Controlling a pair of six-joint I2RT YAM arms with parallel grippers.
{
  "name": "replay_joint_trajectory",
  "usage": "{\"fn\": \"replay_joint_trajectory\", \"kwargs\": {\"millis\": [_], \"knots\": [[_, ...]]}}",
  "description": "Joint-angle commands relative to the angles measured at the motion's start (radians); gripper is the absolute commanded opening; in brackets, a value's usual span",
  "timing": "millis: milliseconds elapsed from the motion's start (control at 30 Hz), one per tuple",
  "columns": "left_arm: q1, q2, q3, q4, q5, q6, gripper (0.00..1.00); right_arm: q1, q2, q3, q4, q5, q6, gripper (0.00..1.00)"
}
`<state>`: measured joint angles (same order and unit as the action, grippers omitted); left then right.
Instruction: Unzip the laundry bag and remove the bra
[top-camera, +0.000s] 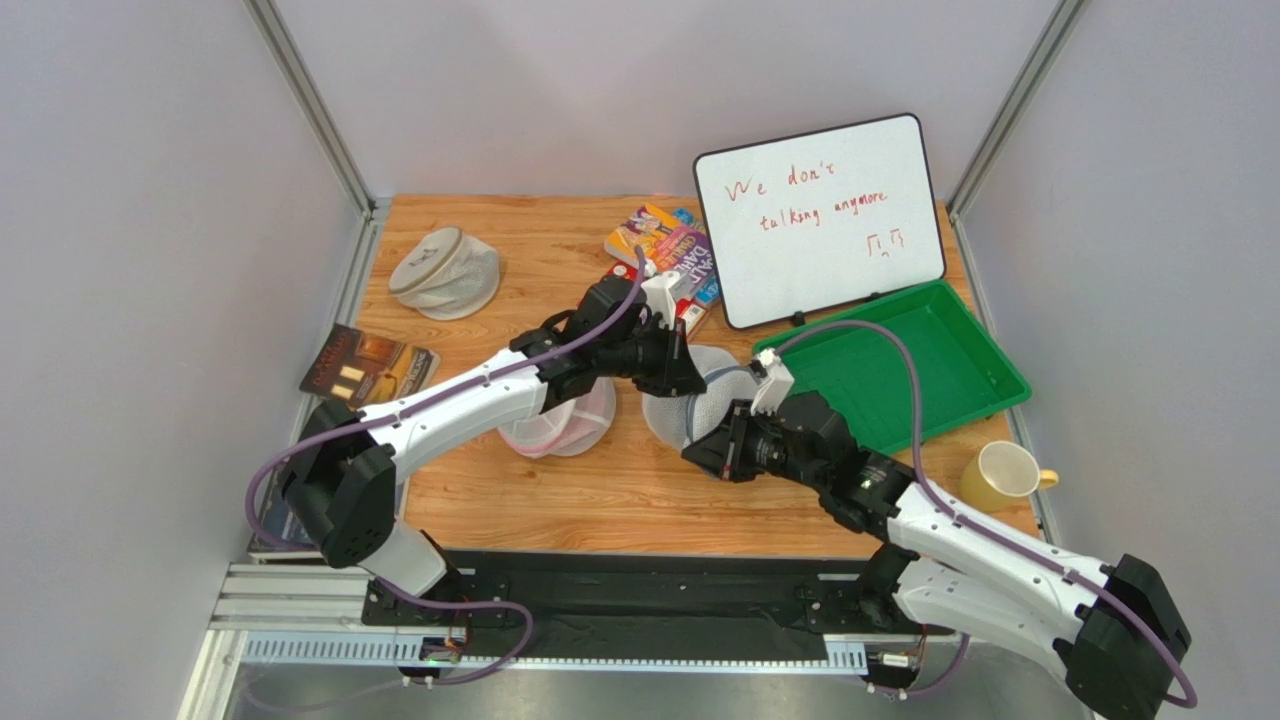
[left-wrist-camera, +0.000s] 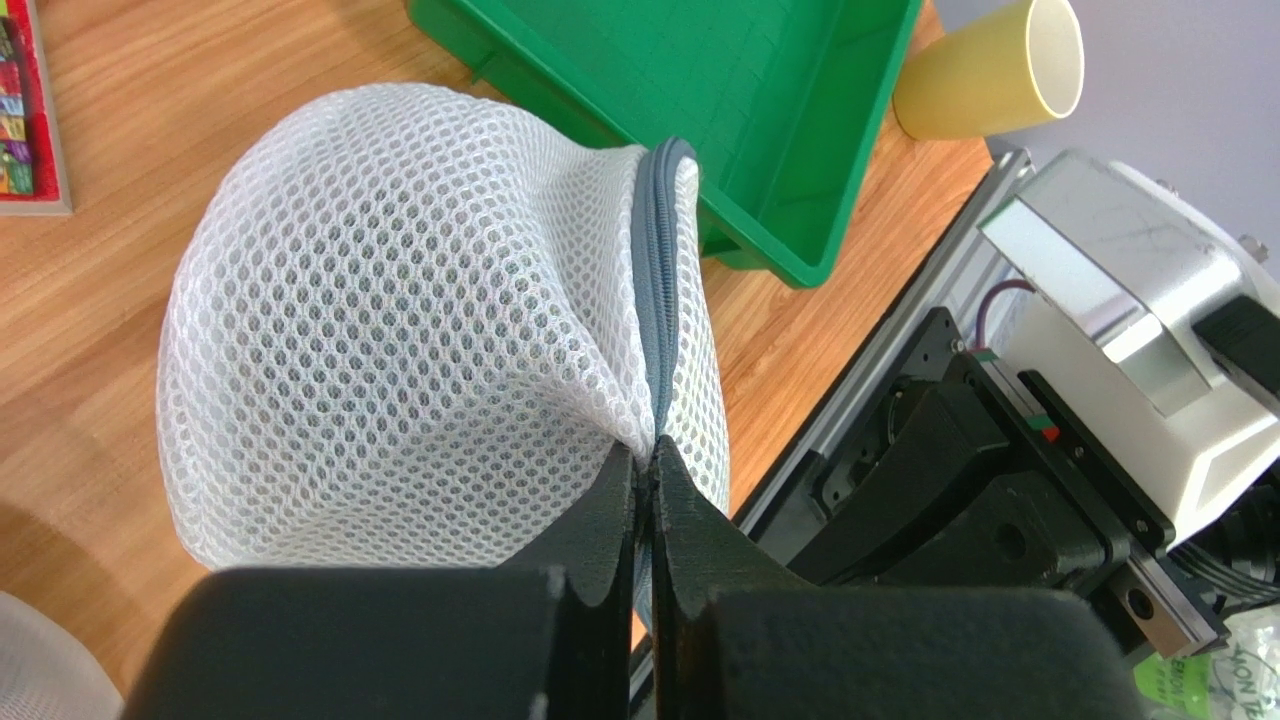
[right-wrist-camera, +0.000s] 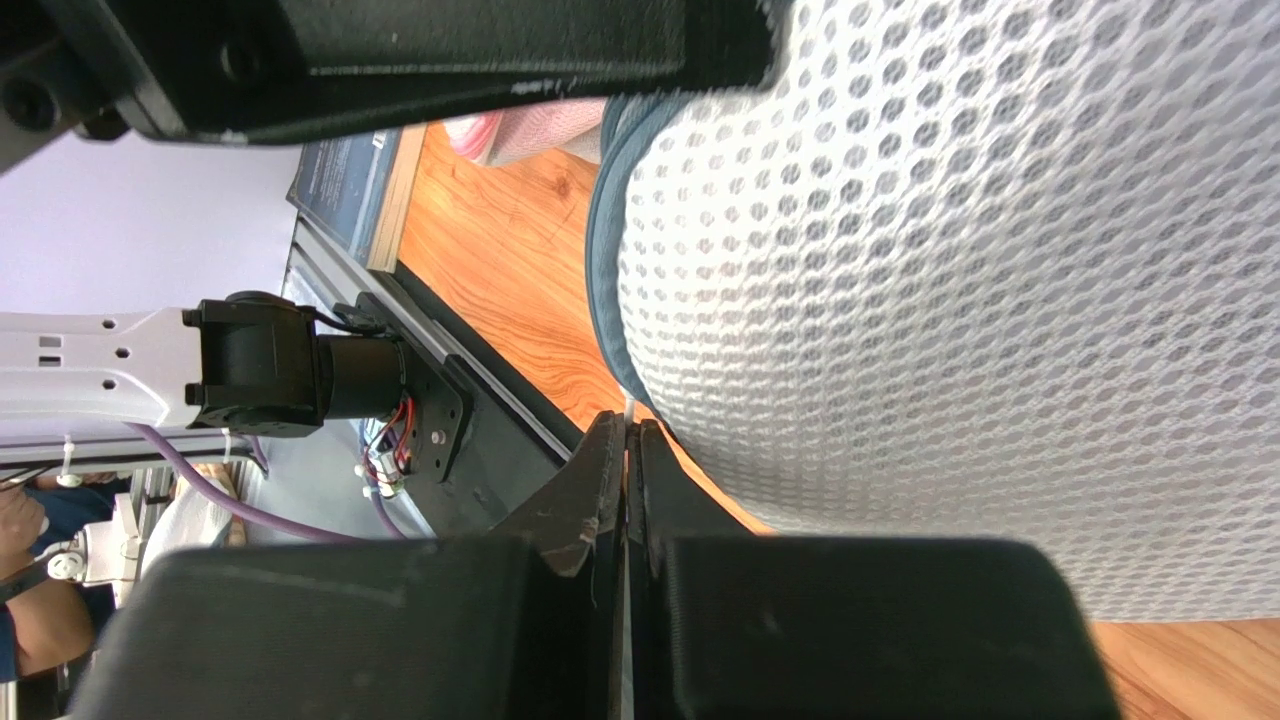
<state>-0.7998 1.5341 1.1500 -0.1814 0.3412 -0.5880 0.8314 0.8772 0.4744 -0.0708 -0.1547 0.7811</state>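
Observation:
The white mesh laundry bag (top-camera: 703, 393) is held between both grippers at the table's middle. In the left wrist view the laundry bag (left-wrist-camera: 421, 315) bulges ahead, and its grey-blue zipper rim (left-wrist-camera: 657, 285) runs down into my left gripper (left-wrist-camera: 646, 458), which is shut on the rim. My left gripper (top-camera: 673, 368) is at the bag's far-left side. My right gripper (top-camera: 706, 447) is at its near side. In the right wrist view my right gripper (right-wrist-camera: 627, 431) is shut on a thin pale tab by the zipper rim (right-wrist-camera: 609, 255) of the bag (right-wrist-camera: 977, 270). The bra is hidden.
A pink-tinted mesh bag (top-camera: 559, 428) lies under the left arm. A beige-grey bag (top-camera: 446, 272) sits at the back left. A green tray (top-camera: 902, 368), a yellow cup (top-camera: 1004, 474), a whiteboard (top-camera: 819, 215), a book (top-camera: 365, 365) and card boxes (top-camera: 661, 248) surround the bag.

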Motion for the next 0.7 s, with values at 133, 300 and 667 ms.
{"fn": "replay_joint_trajectory", "kwargs": {"millis": [133, 300, 667], "knots": [[0.03, 0.031, 0.065, 0.057, 0.028, 0.016, 0.02, 0.02, -0.033, -0.013, -0.012, -0.022, 0.018, 0.0], [0.028, 0.018, 0.051, 0.059, 0.065, 0.033, 0.62, 0.02, -0.035, 0.013, -0.029, -0.009, 0.003, 0.0], [0.024, -0.126, -0.119, 0.069, 0.079, 0.014, 0.7, 0.02, -0.026, 0.024, -0.027, -0.006, -0.011, 0.0]]}}
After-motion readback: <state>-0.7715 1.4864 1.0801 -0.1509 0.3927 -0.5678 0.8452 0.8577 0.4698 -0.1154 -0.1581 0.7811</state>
